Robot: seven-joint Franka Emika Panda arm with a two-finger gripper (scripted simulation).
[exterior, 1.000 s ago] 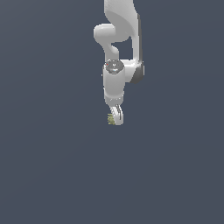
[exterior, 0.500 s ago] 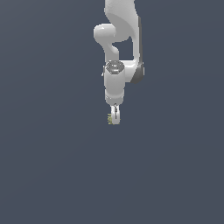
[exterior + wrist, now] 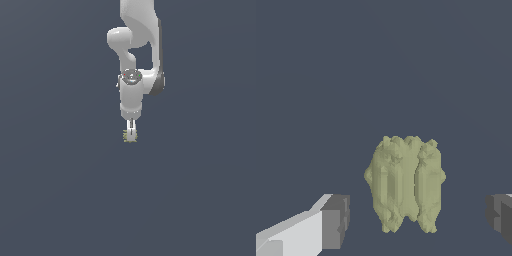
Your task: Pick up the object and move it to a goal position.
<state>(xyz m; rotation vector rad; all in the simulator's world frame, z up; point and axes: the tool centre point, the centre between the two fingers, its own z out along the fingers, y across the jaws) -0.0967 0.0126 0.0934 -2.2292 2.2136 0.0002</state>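
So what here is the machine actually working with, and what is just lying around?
Part of the job:
- the olive yellow-green lumpy object, ridged along its sides
- the hand, open, a finger on either side of the object and not touching it

Just lying about:
- nothing else shows in either view; only the plain dark grey ground and the white arm

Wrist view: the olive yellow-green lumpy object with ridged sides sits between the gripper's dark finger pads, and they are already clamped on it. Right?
Not clamped. The wrist view shows the olive yellow-green lumpy object between the gripper pads, but with a clear gap on each side; the gripper is open and touching nothing.
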